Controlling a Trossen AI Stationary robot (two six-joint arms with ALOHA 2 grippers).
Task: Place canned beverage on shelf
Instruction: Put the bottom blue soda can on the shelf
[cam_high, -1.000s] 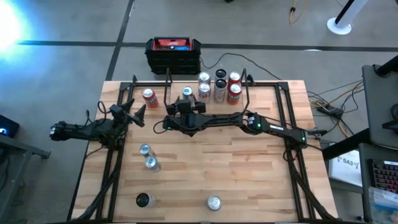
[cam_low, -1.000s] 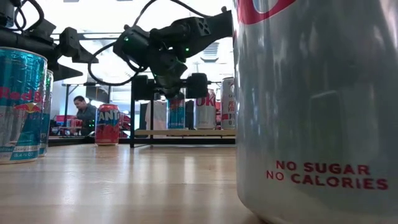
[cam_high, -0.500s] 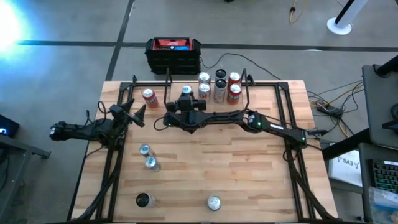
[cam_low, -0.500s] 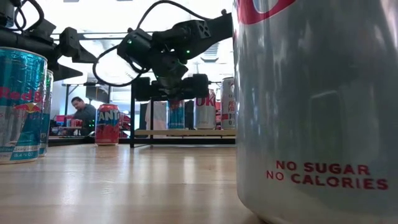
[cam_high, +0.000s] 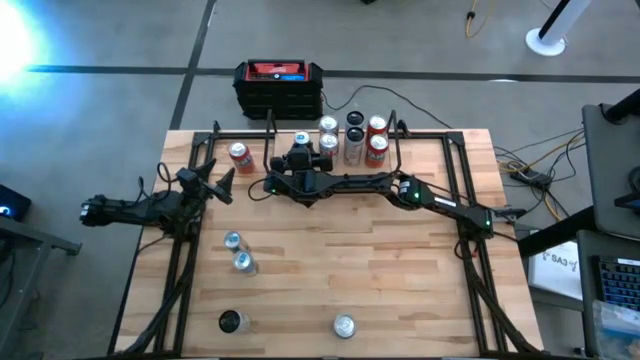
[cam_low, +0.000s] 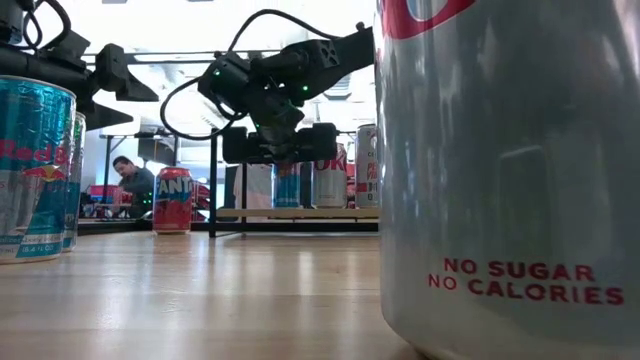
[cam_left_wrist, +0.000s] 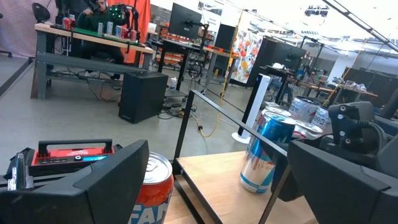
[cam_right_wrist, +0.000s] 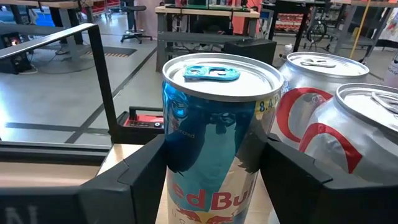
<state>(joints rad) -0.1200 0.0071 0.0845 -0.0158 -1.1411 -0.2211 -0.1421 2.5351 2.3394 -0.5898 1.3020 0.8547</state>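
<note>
The right pincer (cam_high: 302, 147) grips the blue can (cam_right_wrist: 214, 130) at the shelf (cam_low: 300, 212), beside 2 silver cans. The left pincer (cam_high: 222, 182) waits wide apart over the desk's (cam_high: 400, 270) left edge.

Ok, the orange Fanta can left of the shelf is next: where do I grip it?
Grip the Fanta can mid-body, jaws across its round wall, coming level from the side of the left gripper; the can stands upright and the shelf post crowds its other side. The right gripper is shut on the blue can.
</note>
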